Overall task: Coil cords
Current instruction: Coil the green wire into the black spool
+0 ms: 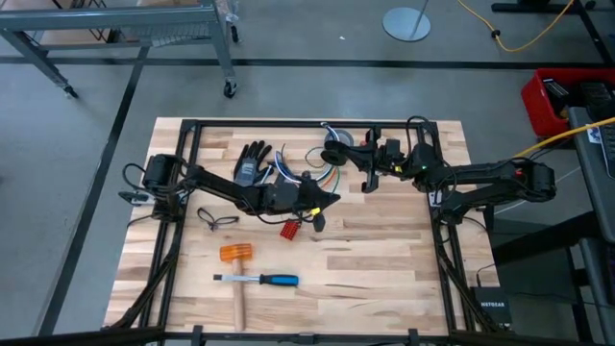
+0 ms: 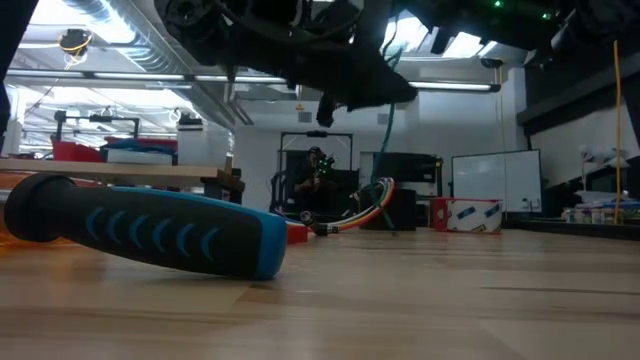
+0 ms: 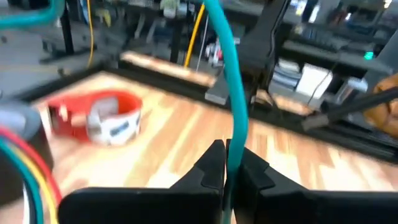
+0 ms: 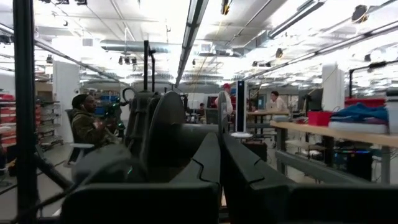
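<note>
Green cord is pinched between the closed fingers of the left gripper, running up and away from it toward the coloured bundle by the black glove. The right gripper, fingers pressed together on a black spool, hovers raised near the table's far edge, so the left arm is the nearer one

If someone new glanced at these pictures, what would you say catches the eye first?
Probably the left tool, at the table's middle, shut on a teal cord running up between its fingers. Next, the blue-handled chisel filling the low view's foreground, and the red tape ring on the wood.
</note>
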`<state>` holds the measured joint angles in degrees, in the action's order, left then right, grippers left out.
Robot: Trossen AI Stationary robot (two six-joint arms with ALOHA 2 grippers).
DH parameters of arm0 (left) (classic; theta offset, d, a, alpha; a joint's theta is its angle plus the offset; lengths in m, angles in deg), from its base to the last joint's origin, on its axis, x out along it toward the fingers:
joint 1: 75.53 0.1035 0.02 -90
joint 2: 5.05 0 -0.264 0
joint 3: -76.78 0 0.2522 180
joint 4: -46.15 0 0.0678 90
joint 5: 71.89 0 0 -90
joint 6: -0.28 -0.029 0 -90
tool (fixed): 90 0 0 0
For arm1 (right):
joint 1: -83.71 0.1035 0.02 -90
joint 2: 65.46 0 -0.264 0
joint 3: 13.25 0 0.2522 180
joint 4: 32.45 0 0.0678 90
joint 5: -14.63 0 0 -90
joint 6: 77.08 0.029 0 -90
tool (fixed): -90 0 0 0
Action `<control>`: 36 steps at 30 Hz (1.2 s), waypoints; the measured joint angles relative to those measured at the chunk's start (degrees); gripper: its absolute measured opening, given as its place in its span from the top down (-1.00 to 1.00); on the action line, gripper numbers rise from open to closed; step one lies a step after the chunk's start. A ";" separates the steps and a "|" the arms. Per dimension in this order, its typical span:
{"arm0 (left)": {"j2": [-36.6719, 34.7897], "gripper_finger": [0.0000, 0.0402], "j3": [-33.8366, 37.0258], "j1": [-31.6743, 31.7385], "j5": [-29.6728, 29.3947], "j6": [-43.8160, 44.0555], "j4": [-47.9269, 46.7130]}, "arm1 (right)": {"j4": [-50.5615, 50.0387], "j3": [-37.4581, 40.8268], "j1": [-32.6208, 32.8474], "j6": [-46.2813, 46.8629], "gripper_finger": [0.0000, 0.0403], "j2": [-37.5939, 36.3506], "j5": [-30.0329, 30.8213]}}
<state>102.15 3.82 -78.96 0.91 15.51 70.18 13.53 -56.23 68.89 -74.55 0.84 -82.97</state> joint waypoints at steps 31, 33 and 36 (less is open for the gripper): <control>0.00 1.00 0.07 -12.48 -4.07 35.29 -28.91 | 0.14 0.00 -17.74 0.03 1.00 -17.33 -1.89; 0.00 1.00 0.07 -13.88 -4.10 37.19 -29.53 | 0.10 0.00 -18.48 0.25 1.00 -17.68 -3.10; 0.00 1.00 0.07 -15.60 -4.45 38.85 -29.93 | -0.52 0.00 -18.65 0.48 1.00 -17.88 -4.02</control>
<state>102.15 3.89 -94.55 -3.55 54.36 40.25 13.01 -56.23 50.24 -74.07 -17.04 -86.99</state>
